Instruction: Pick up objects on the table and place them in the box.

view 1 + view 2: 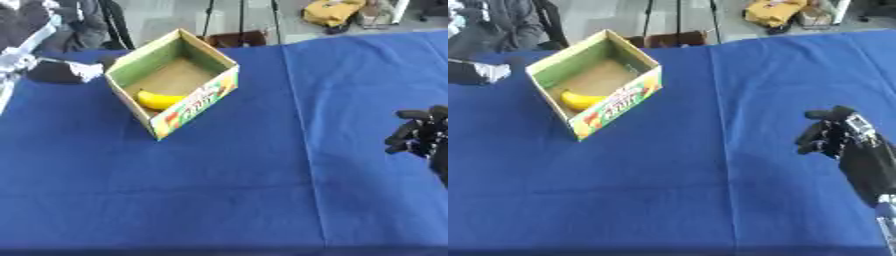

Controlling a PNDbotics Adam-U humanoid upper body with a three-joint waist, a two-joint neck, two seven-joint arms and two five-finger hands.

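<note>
An open cardboard box [213,57] with a green inside and a printed front stands on the blue table at the upper left. A yellow banana [158,99] lies inside it against the near wall. My right hand [839,137] hangs over the table at the right, well away from the box, its black fingers curled with nothing in them. My left hand shows at the upper left of both views.
The blue cloth [227,185] covers the whole table. My left hand is at the table's far left edge beside the box. Beyond the far edge are a yellow bag [332,11] and stand legs on the floor.
</note>
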